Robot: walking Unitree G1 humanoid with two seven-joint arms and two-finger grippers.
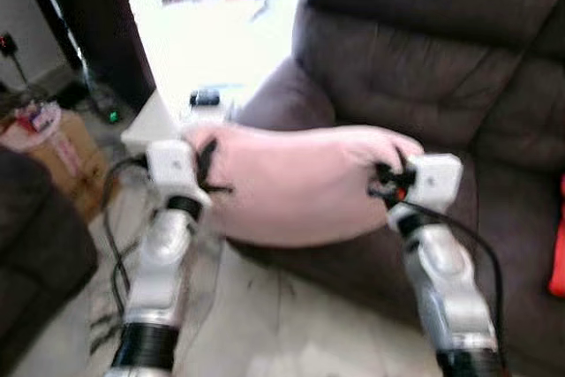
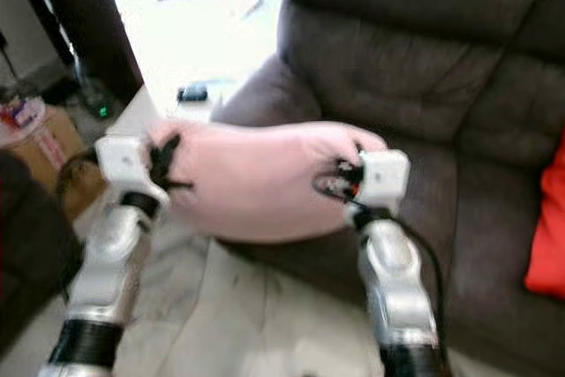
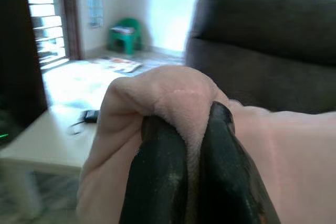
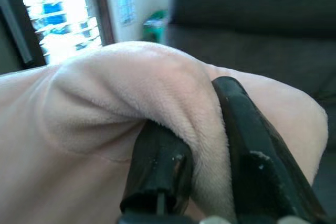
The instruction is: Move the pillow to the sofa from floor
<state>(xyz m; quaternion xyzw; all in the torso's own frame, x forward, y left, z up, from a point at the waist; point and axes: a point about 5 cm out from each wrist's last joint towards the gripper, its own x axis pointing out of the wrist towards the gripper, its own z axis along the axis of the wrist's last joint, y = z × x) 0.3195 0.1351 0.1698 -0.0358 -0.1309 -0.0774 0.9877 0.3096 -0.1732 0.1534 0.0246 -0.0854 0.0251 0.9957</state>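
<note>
**Pillow held by both ends before the sofa**

Eye views: the pink pillow hangs between the left gripper and right gripper, level with the sofa seat front. It sags: soft, light, best held by its corners. A cardboard box holds unclear clutter.

Wrist views: each gripper pinches bunched pillow fabric.

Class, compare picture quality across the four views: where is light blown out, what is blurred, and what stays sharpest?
Left eye view: floor beyond the doorway washes out to white; pink pillow and sofa are soft with blur. Right eye view: much the same. Left wrist view: black fingers pinching the pillow are clearest, the small table glares pale. Right wrist view: window overexposed, fingers and fabric nap fairly crisp.
</note>
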